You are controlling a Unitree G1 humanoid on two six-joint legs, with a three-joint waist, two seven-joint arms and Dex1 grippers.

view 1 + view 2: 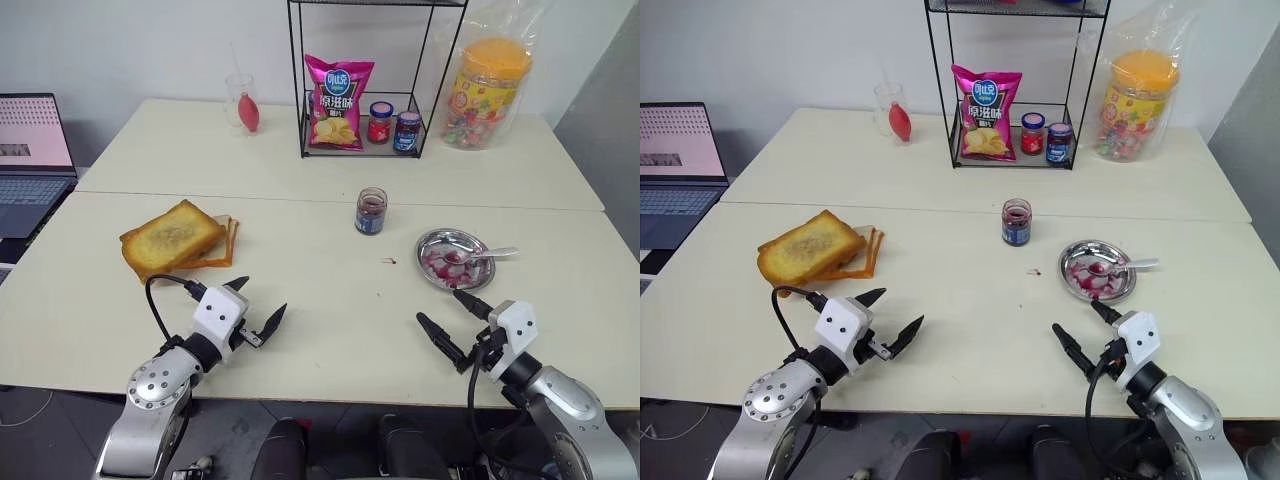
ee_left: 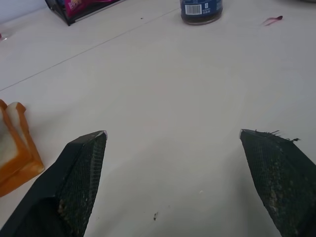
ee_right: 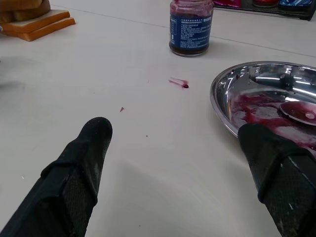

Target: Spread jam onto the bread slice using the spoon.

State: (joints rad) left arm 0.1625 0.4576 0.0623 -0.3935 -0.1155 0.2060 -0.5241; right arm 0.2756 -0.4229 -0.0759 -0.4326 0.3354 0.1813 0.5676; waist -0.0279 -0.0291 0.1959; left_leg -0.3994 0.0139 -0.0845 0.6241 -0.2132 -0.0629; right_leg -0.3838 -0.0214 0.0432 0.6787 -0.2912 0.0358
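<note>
Both claws are empty and spread wide, so the right claw (image 1: 453,318) should reach past the steel dish (image 1: 431,243) rim and pinch the spoon (image 1: 484,254) by its handle, keeping the jam (image 1: 437,264) level.

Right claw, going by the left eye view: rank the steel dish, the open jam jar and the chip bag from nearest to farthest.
From the right claw:
1. Steel dish, just beyond it, slightly right, holding the spoon.
2. Open jam jar, mid-table, farther back and left.
3. Chip bag, on the wire rack at the table's far side.

golden-brown bread slice (image 1: 172,236), dark red jam (image 3: 256,106), silver spoon (image 1: 487,254)
</note>
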